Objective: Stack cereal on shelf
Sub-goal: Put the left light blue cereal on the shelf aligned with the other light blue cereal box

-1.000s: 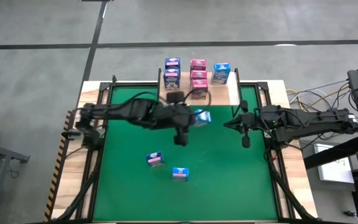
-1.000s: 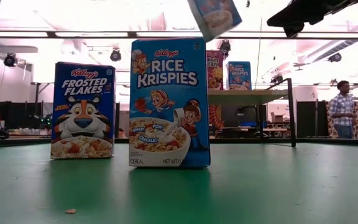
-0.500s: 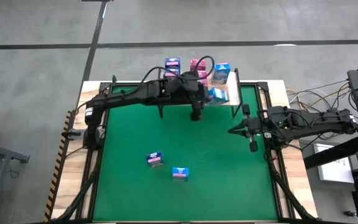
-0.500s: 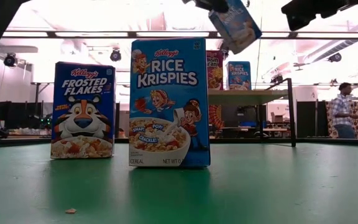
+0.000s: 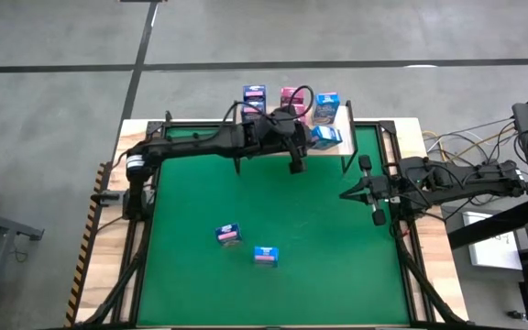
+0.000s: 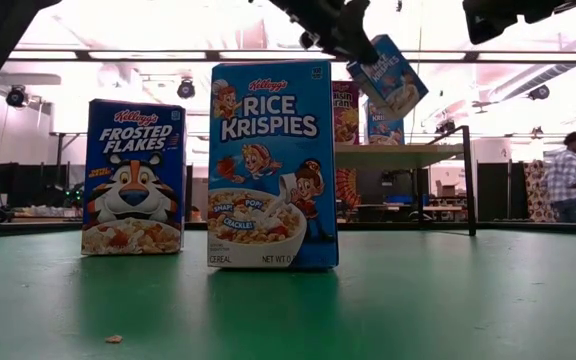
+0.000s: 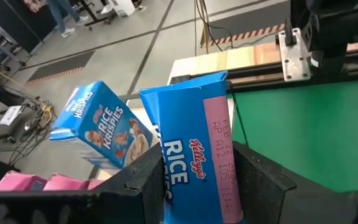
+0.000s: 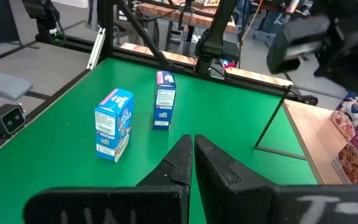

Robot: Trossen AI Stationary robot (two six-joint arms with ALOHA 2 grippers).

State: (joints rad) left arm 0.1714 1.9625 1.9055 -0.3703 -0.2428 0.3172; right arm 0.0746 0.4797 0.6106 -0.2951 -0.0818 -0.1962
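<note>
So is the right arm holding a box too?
No, the right gripper is shut on nothing; only the left gripper holds a cereal box.

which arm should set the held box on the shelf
Left. Its gripper already grips the Rice Krispies box over the shelf. The right gripper is empty, fingers shut, beside the table edge.

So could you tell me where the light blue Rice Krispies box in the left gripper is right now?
In the high view, the light blue Rice Krispies box hangs tilted in the left gripper over the light-wood shelf's right end, beside a standing blue box.
</note>
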